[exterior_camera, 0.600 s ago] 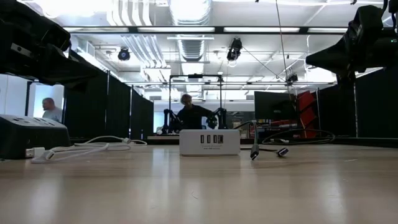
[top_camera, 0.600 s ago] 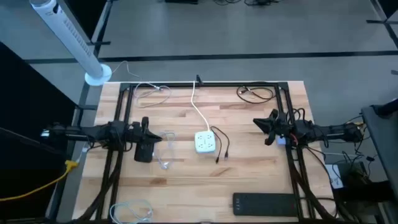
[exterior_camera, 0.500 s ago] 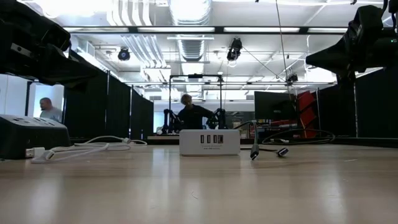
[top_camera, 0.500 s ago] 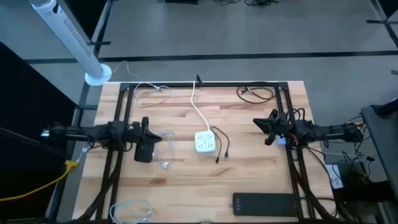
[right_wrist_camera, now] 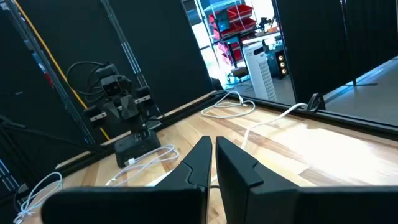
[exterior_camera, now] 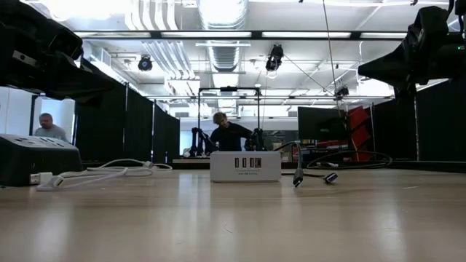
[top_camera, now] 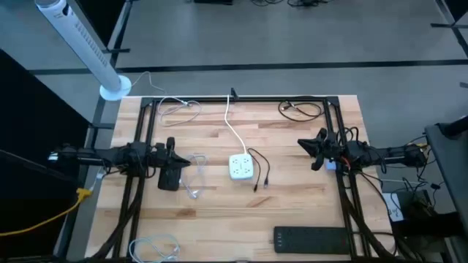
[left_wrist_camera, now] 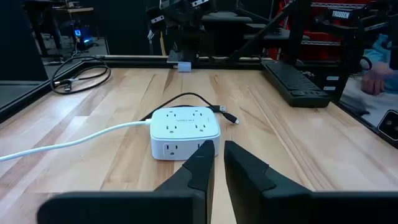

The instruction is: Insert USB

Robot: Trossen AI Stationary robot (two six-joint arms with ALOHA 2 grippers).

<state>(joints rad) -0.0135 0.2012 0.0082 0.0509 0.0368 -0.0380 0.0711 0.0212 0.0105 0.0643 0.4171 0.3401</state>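
A white power cube [top_camera: 241,166] with USB ports on its near face [exterior_camera: 245,163] rests flat on the middle of the table, and its white cord [top_camera: 228,124] runs to the far edge. A black USB cable [top_camera: 261,172] lies loose on the wood just right of the cube, with its plugs [exterior_camera: 297,179] on the table. The cable also shows in the left wrist view [left_wrist_camera: 214,109]. My left gripper [top_camera: 172,151] hovers left of the cube, shut and empty; its fingers [left_wrist_camera: 219,155] point at the cube [left_wrist_camera: 185,129]. My right gripper [top_camera: 303,145] hovers to the right, shut and empty [right_wrist_camera: 213,147].
A black box [top_camera: 168,177] with a white cable [top_camera: 193,175] lies under my left gripper. A black power strip [top_camera: 314,238] lies at the near right. A white cable [top_camera: 156,248] lies at the near left. Cable coils [top_camera: 300,109] lie at the far edge. People [exterior_camera: 227,132] stand beyond the table.
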